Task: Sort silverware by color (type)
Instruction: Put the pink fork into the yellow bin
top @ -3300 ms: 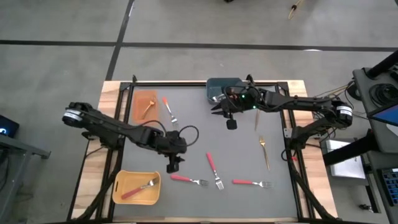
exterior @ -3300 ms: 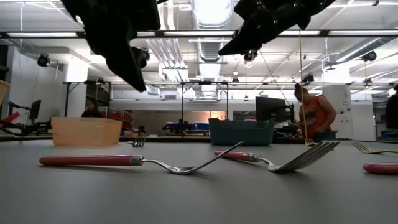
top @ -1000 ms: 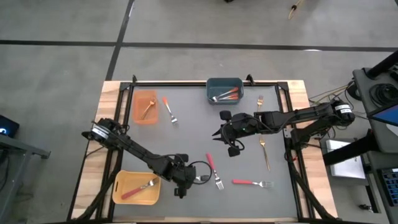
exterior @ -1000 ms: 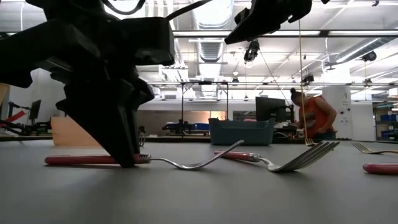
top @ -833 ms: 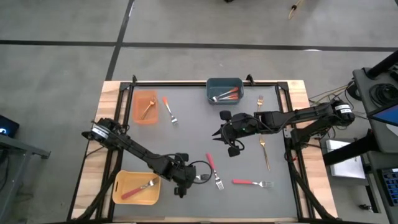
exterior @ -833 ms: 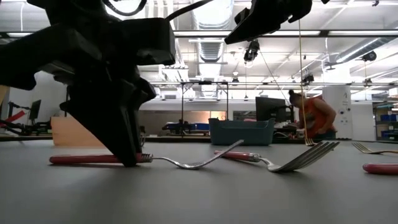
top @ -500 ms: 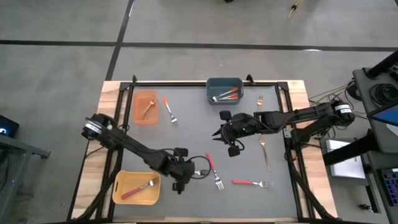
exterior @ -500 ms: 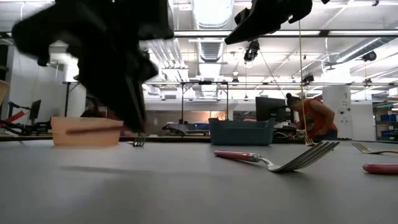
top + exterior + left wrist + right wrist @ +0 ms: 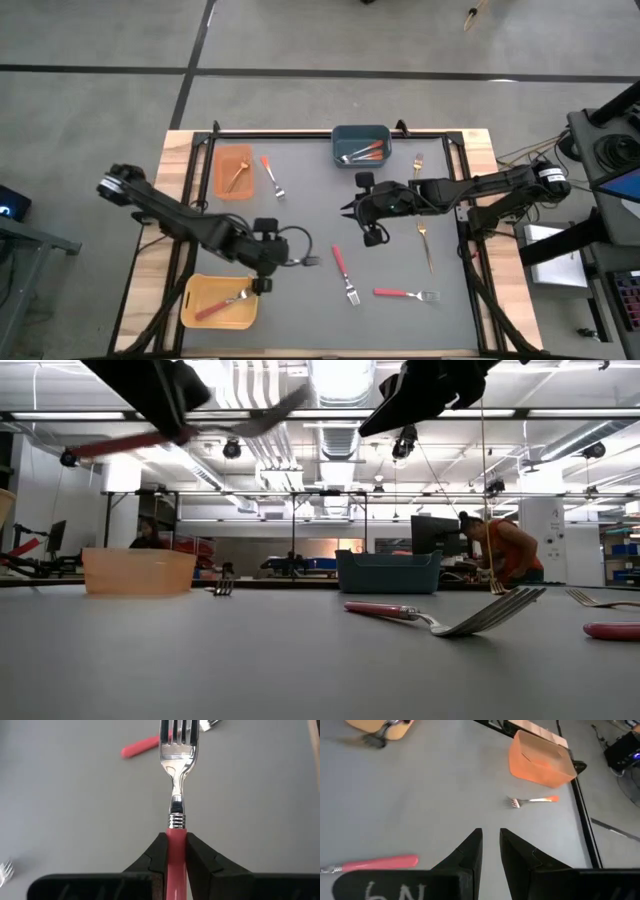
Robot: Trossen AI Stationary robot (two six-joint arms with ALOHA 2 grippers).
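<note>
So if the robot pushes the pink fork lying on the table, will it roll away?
Probably not. The pink fork lies flat, and its curved tines should stop it rolling. It would likely slide, since the table looks smooth. It looks stiff, so it shouldn't bend.

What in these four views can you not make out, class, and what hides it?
- Left claw, high view: its grip on the red-handled fork is hidden by the arm.
- Orange bin, low view: its wall hides the contents.
- Blue-grey bin, high view: its forks are too small to count.
</note>
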